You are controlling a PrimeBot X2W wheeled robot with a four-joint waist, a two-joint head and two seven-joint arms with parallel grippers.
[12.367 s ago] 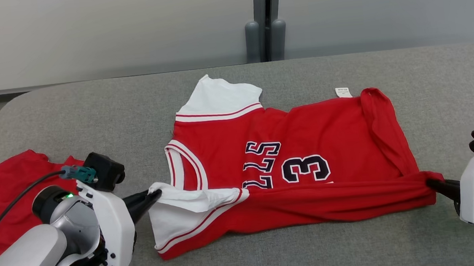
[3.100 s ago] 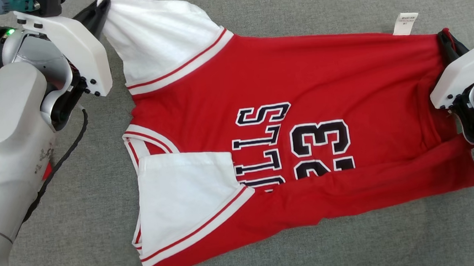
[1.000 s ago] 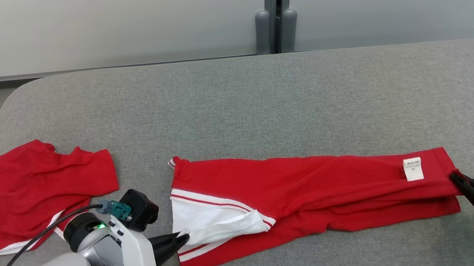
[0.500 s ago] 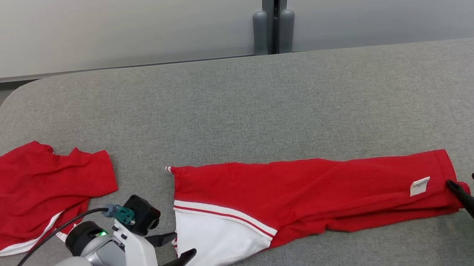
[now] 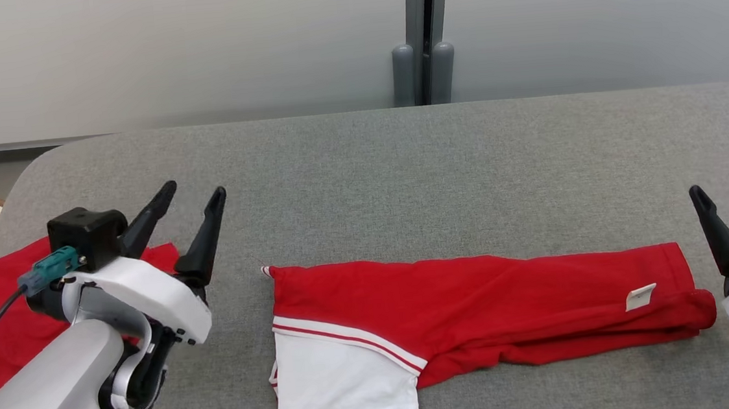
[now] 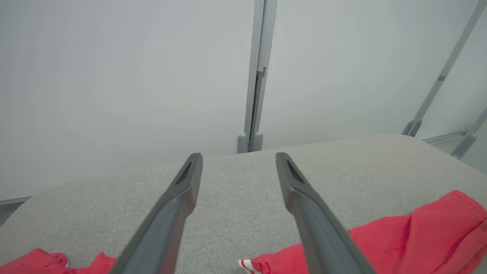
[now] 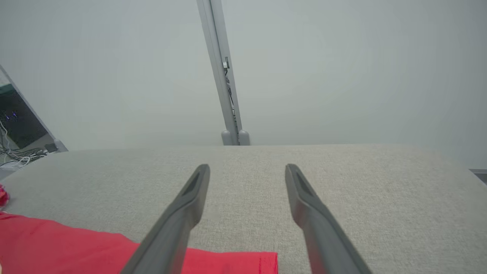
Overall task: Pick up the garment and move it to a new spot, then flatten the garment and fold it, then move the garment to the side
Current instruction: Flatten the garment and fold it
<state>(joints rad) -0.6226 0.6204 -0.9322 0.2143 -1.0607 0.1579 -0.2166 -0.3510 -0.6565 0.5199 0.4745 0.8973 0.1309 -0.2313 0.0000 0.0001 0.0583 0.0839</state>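
A red jersey (image 5: 476, 300), folded into a long strip, is laid left-to-right on the bench (image 5: 401, 175). Left hand (image 5: 194, 188) and right hand (image 5: 718, 186) are held wide open, empty, beyond its ends.

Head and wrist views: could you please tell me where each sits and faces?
Head view: on the head, looking down at the garment on the table; left gripper and right gripper, open.
Left wrist view: on that wrist, facing across the table to the wall; own fingers.
Right wrist view: likewise; own fingers.
Both wrist views share the wall post and garment.
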